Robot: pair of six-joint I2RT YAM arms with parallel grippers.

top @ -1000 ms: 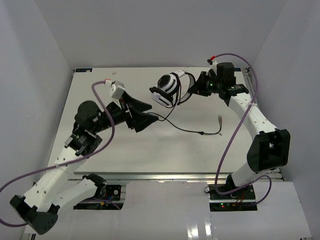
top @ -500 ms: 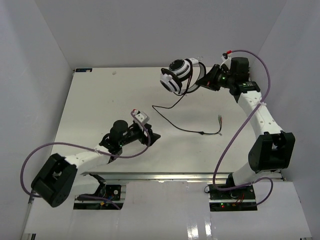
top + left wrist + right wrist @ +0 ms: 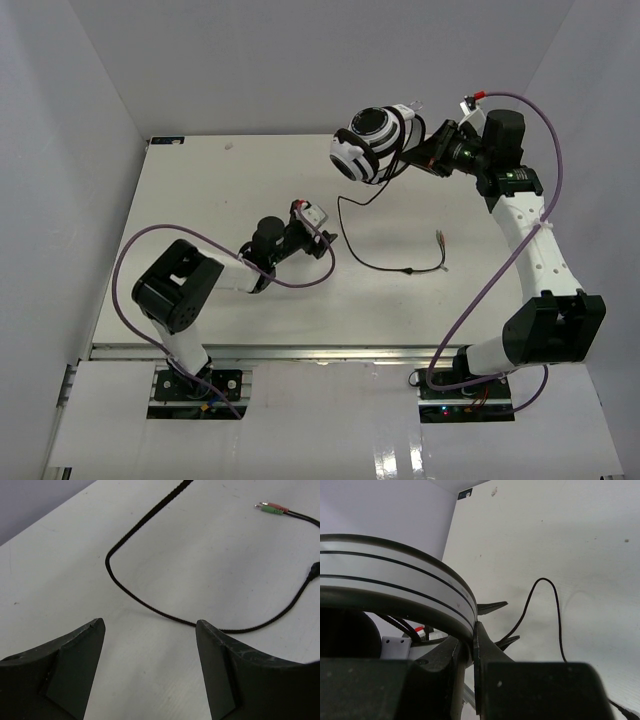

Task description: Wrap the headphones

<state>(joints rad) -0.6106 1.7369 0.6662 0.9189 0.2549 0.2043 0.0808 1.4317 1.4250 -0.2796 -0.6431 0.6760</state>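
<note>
The white-and-black headphones [image 3: 368, 142] hang in the air at the back right, held by their headband [image 3: 405, 587] in my right gripper [image 3: 425, 150], which is shut on it. The thin black cable [image 3: 362, 250] drops from the earcups to the table, curves right and ends in small plugs [image 3: 440, 238]. My left gripper [image 3: 325, 243] is open and empty, low over the table just left of the cable's bend. In the left wrist view the cable [image 3: 145, 605] lies beyond the open fingertips [image 3: 97, 630], with the green and pink plugs [image 3: 270, 508] farther off.
The white table [image 3: 200, 200] sits between grey walls on three sides. Purple robot cables loop over both arms. A small dark mark [image 3: 228, 146] lies near the back edge.
My right gripper has lifted the headphones up and to the right. My left arm has swung in and reached right along the table, its gripper now close to the cable's bend.
</note>
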